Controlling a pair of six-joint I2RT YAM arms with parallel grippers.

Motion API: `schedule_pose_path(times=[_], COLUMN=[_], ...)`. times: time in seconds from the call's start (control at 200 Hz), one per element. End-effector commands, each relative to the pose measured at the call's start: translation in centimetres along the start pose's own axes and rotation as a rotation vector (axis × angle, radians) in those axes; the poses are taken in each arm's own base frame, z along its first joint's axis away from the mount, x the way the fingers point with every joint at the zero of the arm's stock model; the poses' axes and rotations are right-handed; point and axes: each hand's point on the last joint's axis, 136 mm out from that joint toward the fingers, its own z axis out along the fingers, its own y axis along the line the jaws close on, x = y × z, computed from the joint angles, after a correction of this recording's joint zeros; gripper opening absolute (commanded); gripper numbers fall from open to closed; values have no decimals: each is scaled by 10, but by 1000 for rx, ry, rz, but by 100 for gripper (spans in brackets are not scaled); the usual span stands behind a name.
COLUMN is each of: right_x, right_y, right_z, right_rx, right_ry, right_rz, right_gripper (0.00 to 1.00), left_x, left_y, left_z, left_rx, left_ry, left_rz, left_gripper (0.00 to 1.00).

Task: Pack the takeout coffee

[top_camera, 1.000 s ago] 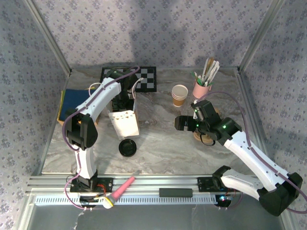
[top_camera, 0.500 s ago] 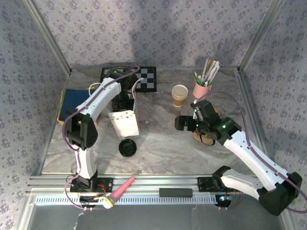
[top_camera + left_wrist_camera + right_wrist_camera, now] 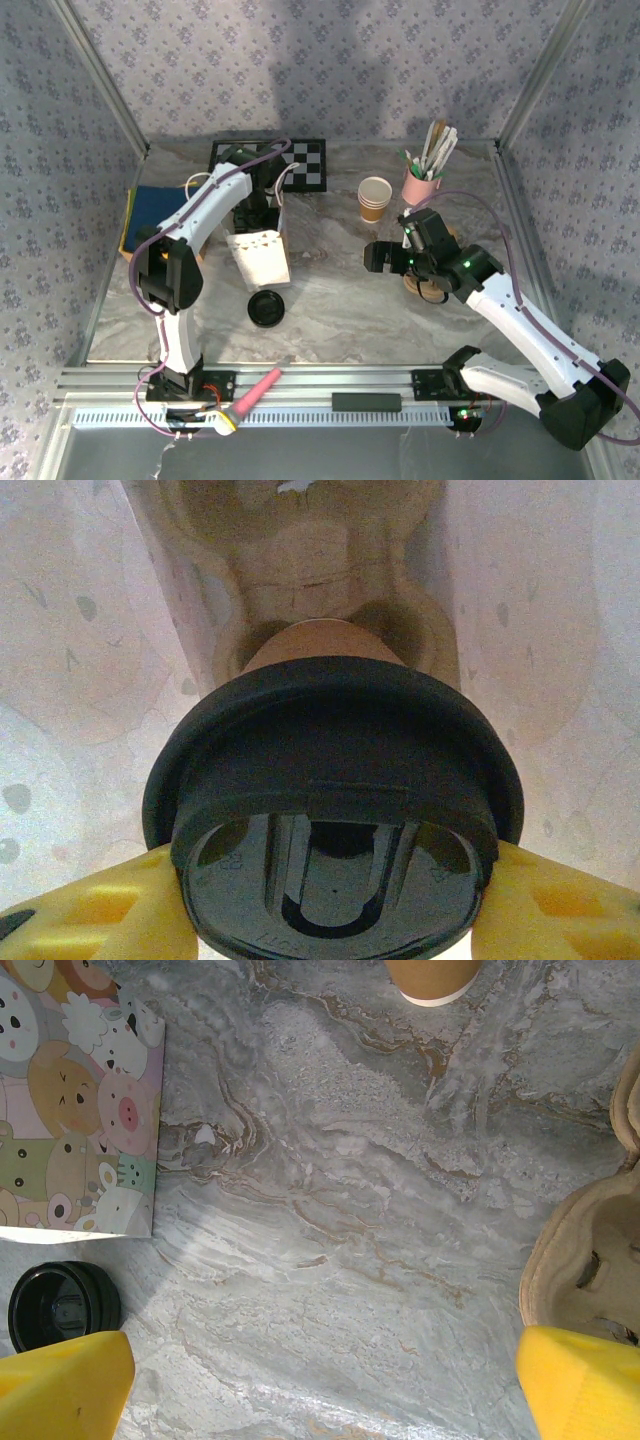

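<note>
The left gripper [image 3: 330, 915] clamps the cup [image 3: 318, 645] by its black lid [image 3: 330, 740], down inside the bag [image 3: 70, 630], over a pulp carrier [image 3: 300, 540]. The right gripper [image 3: 325, 1385] hangs wide open above the table [image 3: 350, 1210], between a loose lid [image 3: 62, 1305] and a second carrier [image 3: 585, 1250].

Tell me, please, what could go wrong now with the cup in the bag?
The left gripper seems to grip the cup at its black lid, so the lid may pop off or slip. The pulp carrier below has a narrow well; an off-centre cup may tip. The right gripper stands open, apart from the bag, so the bag may shift.
</note>
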Motion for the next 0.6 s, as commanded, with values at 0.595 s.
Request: schedule_pose_path(times=[0.595], right_x=[-4], right_y=[0], right_z=[-4], right_rx=[9], right_ry=[-20], right_rz=[11], right_gripper=[100], left_x=[7], left_y=[3], left_z=[-4], left_rx=[-10], left_ry=[16], left_rz=[13], left_gripper=[54])
